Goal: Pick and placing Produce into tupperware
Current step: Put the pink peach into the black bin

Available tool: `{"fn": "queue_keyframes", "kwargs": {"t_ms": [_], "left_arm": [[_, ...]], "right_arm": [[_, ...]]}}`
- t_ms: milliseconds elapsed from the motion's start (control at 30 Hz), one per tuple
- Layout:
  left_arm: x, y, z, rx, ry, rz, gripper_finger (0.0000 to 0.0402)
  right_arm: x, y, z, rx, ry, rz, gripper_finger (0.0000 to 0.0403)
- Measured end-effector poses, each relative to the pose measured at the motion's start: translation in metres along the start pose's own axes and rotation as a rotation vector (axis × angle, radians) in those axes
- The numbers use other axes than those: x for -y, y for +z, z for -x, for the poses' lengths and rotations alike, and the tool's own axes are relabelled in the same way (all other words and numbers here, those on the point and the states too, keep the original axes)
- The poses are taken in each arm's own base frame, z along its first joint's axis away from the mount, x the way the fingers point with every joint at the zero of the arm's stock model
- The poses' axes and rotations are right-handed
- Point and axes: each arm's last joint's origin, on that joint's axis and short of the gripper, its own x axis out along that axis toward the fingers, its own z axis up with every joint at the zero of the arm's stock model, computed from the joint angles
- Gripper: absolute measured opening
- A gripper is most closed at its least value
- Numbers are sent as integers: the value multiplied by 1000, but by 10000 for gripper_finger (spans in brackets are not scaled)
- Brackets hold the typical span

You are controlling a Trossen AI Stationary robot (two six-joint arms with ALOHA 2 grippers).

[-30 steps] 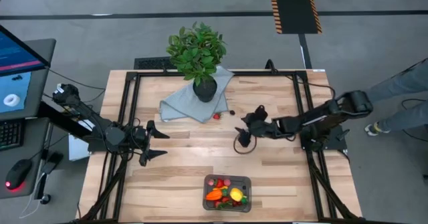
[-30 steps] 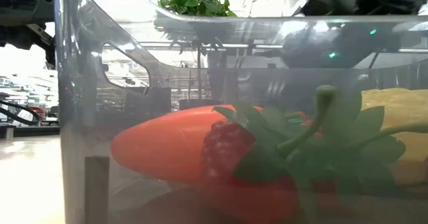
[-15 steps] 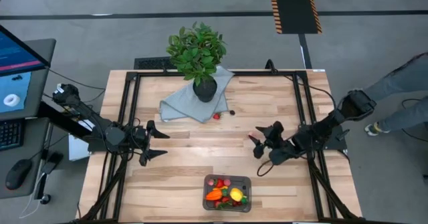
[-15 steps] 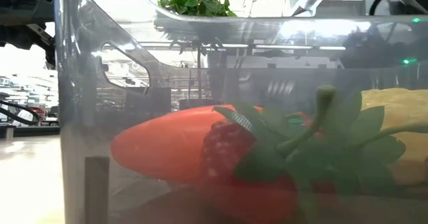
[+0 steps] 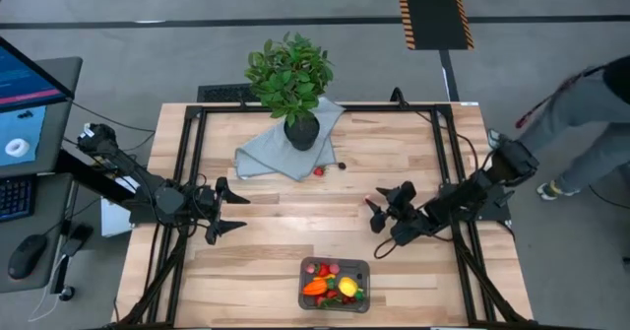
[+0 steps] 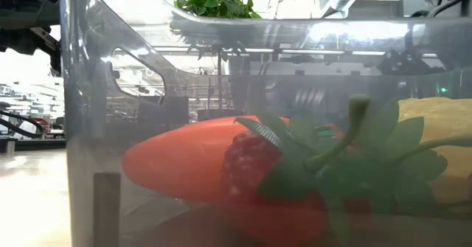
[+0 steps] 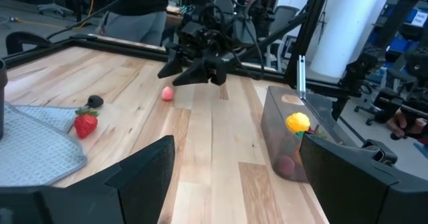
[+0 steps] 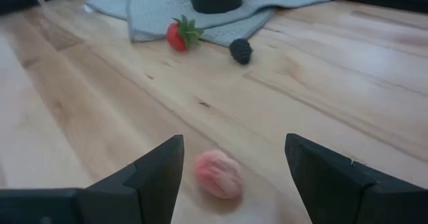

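The tupperware (image 5: 366,268), a clear tub near the table's near edge, holds an orange carrot (image 5: 315,288), a yellow lemon (image 5: 346,288) and red berries; the low view looks through its wall (image 6: 88,129) at the carrot (image 6: 184,166). A pink berry (image 8: 219,174) lies on the wood between the fingers of my open right gripper (image 5: 377,210), touching neither. A strawberry (image 5: 318,171) and a dark berry (image 5: 341,165) lie by the cloth's edge. My open left gripper (image 5: 234,215) waits left of centre.
A potted leafy plant (image 5: 290,79) stands on a light blue-grey cloth (image 5: 281,153) at the far middle. Black frame rails (image 5: 192,153) run along the table's sides. A person (image 5: 591,113) stands beyond the right edge. Bare wood lies between the two grippers.
My right gripper has drawn back from the table's middle toward the right and near edges, then held almost still. The person at the right has moved closer to the table. The left arm has kept still.
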Motion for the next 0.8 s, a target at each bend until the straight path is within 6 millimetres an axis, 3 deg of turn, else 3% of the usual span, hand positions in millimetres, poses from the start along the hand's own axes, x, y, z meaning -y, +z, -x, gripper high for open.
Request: {"fn": "queue_keyframes", "kwargs": {"t_ms": [500, 800], "left_arm": [[-1, -2, 0, -19, 5, 0, 309], [-1, -2, 0, -19, 5, 0, 309]], "right_arm": [[-1, -17, -17, -49, 0, 39, 287], [-1, -16, -28, -72, 17, 27, 276]]}}
